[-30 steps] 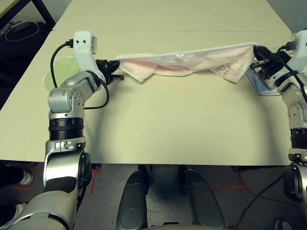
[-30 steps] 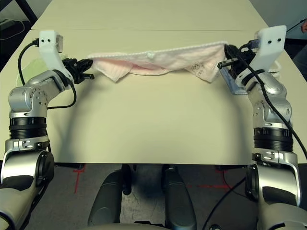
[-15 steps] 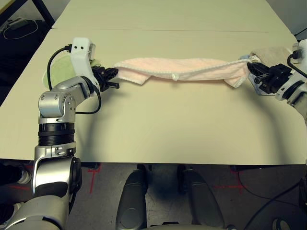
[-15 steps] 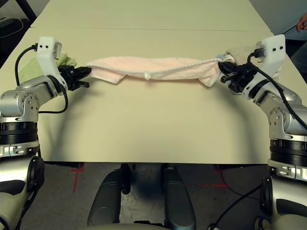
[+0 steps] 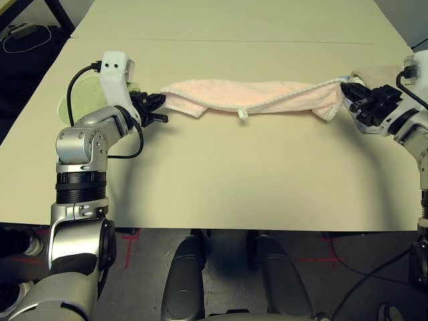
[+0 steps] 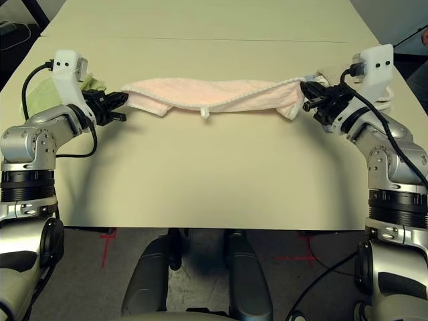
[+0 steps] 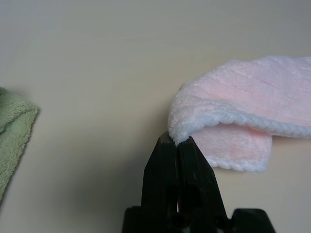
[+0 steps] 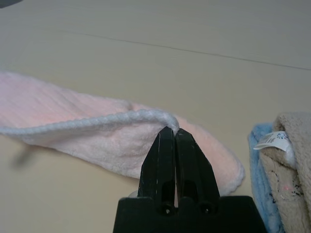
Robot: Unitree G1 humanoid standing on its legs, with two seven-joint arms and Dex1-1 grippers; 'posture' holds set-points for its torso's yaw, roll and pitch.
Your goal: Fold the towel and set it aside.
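The towel [image 5: 251,97] stretches as a long pink band across the far half of the table [image 5: 227,174], its white edging running along the near side with the small loop [image 5: 242,114] hanging down at mid-span. The left gripper [image 7: 176,141] is clamped on the towel's left corner, the right gripper [image 8: 171,132] pinched on the right corner's white edging. A green towel [image 5: 83,99] lies beyond the left arm; beige and blue cloths [image 8: 284,170] sit near the right end. The near tabletop is bare.
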